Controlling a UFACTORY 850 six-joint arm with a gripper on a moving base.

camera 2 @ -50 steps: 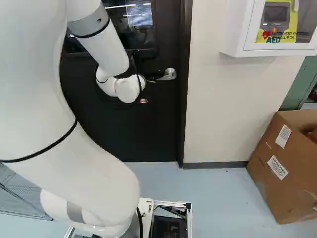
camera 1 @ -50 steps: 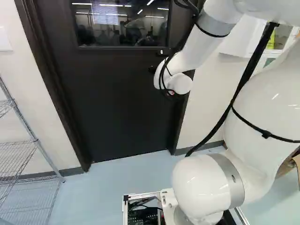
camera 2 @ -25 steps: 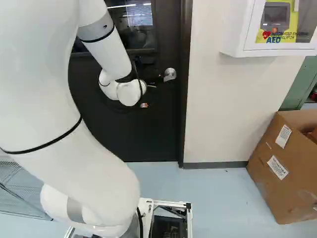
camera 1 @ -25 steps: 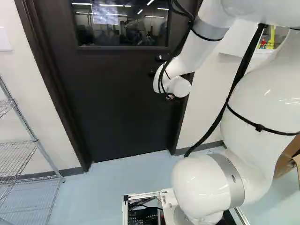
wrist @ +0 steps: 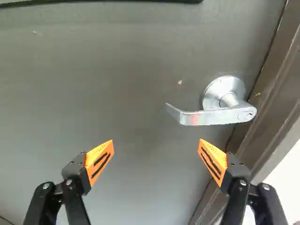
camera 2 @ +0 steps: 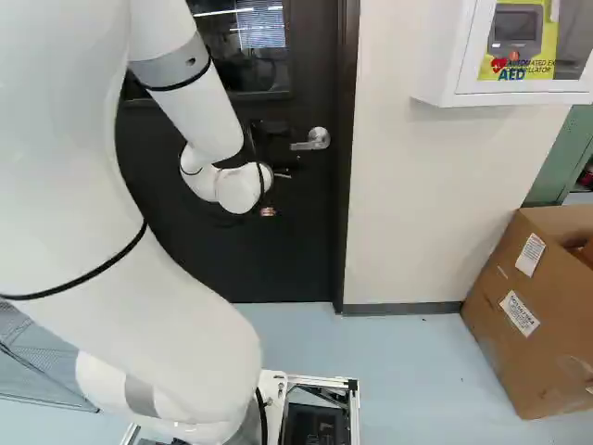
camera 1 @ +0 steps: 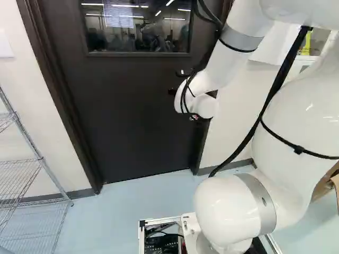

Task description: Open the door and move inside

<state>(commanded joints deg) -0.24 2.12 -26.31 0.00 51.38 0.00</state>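
The black gripper shows only in part in the right base view, mostly behind the white wrist and dark against the door. In the wrist view the gripper stands wide open, nothing between its orange pads. A dark door with a window fills the space ahead and is closed in its frame. Its silver lever handle lies ahead of the fingertips, off toward the finger nearer the door frame, and neither finger touches it. The same handle is fully visible in the right base view, beside the gripper.
A wire shelf stands left of the door. Right of the door frame a white wall cabinet juts out, with a cardboard box on the floor below. Black cables hang along the arm.
The arm's wrist has come down a little against the door, after a slight shift sideways and back. The lever, partly covered before, now shows whole in the right base view. The base has stayed put.
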